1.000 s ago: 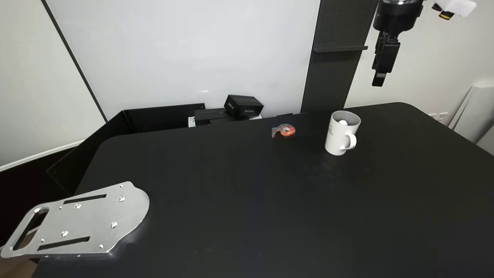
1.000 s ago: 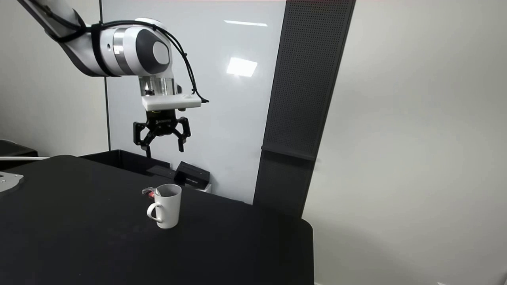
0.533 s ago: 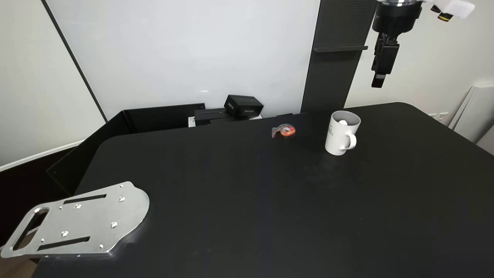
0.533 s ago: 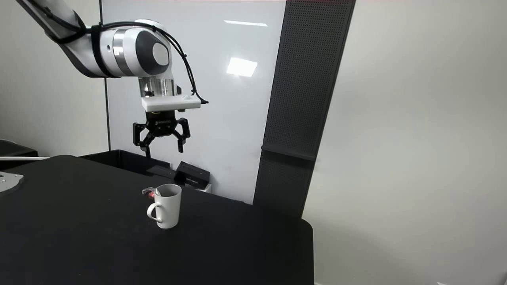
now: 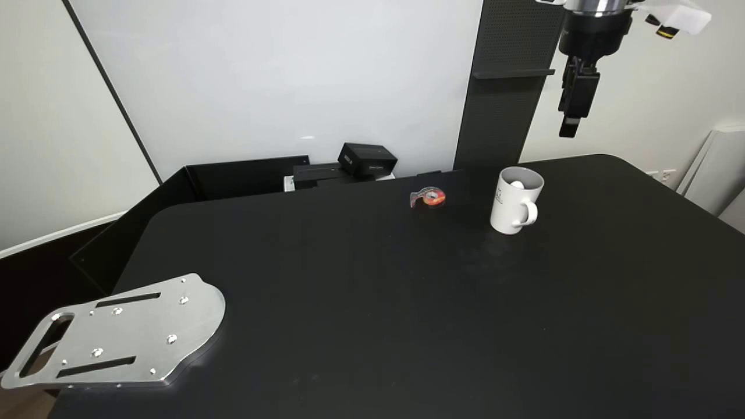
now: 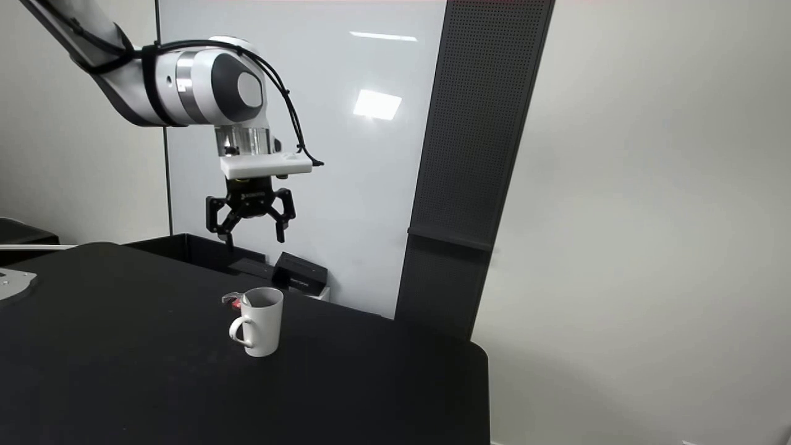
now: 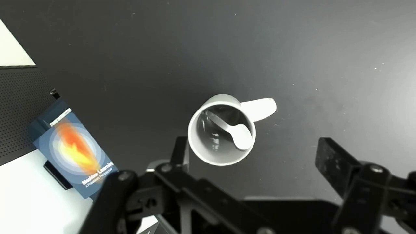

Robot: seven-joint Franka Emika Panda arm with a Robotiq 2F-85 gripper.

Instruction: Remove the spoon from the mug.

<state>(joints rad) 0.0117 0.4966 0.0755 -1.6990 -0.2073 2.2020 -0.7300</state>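
The white mug (image 5: 505, 212) stands upright on the black table, also in an exterior view (image 6: 264, 327) and the wrist view (image 7: 207, 155). The white spoon (image 7: 242, 136) leans inside it, bowl up near the rim on the handle side, handle slanting down to the opposite inner wall. Its bowl tip shows inside the mug in an exterior view (image 5: 517, 184). My gripper (image 6: 255, 241) is open and empty, pointing down, well above the table; it also shows side-on (image 5: 568, 128). In the wrist view the fingers (image 7: 255, 152) are wide apart, the mug's opening beyond them, nearer the left finger.
A red tape dispenser (image 5: 432, 197) lies beside the mug, partly behind it in an exterior view (image 6: 235, 302). A silver metal plate (image 5: 139, 331) lies at the table's left end. Black boxes (image 5: 368, 160) and a book (image 7: 74, 149) are beyond the table edge.
My arm and open gripper have moved down a little. The mug and spoon have not moved.
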